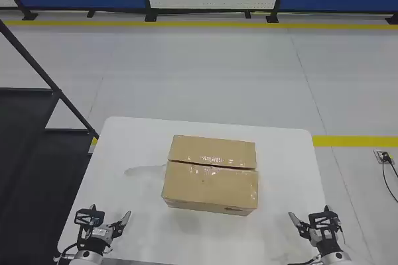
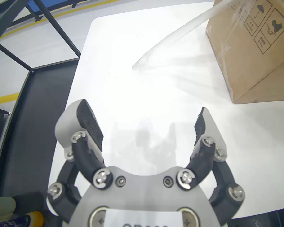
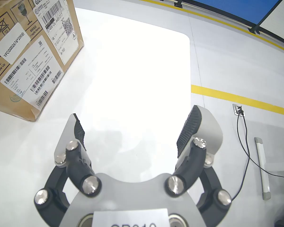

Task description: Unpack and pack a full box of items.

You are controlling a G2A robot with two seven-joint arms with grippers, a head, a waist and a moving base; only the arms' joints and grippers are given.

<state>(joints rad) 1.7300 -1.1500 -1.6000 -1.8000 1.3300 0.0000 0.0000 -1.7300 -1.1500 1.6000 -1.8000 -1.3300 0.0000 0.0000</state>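
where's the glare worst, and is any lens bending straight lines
Left wrist view: table washed out by glare beside the box. Right wrist view: same glare; the far yellow floor line bows. Top view: milder, tape on the box glints.

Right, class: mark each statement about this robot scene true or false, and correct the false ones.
The cardboard box sits on the white table with its flaps closed. True.
The left end effector grips the box. False: it is open and apart from the box.
A strip of clear tape trails from the box onto the table. True.
The right end effector is shut. False: it is open, holding nothing.
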